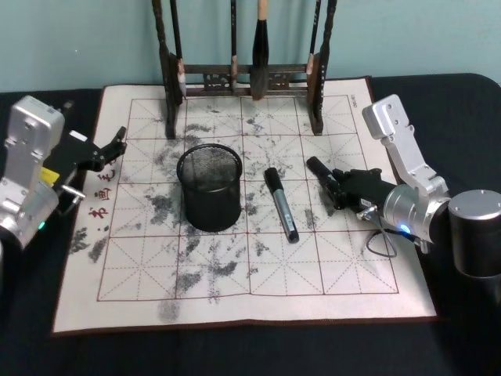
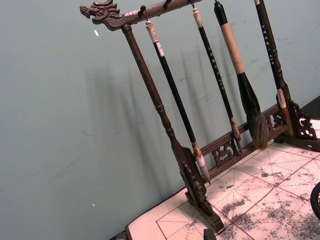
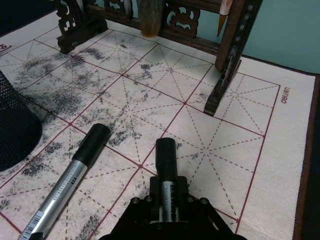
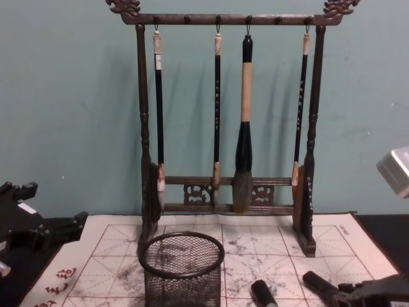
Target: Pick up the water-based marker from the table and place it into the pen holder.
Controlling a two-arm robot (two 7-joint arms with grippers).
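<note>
— Fingers (image 3: 192, 207) on your right gripper (image 1: 335, 182) are clamping a marker (image 3: 166, 160), low over the table (image 1: 329, 266).
— You're getting halfway: pen holder (image 1: 209, 192) is sitting empty leftward, another marker (image 1: 280, 205) is lying between them, and your left gripper (image 1: 112, 147) is idling at the mat's left edge.

White mat (image 1: 313, 298) is showing red grid and grey stains, pen holder (image 1: 210, 188) black mesh, loose marker (image 1: 282, 205) silver, black-capped.

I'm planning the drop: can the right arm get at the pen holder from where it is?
Probably yes. The right end effector, shut on a marker, sits right of the open pen holder; only a second marker lies flat between them; the brush rack stands behind.
</note>
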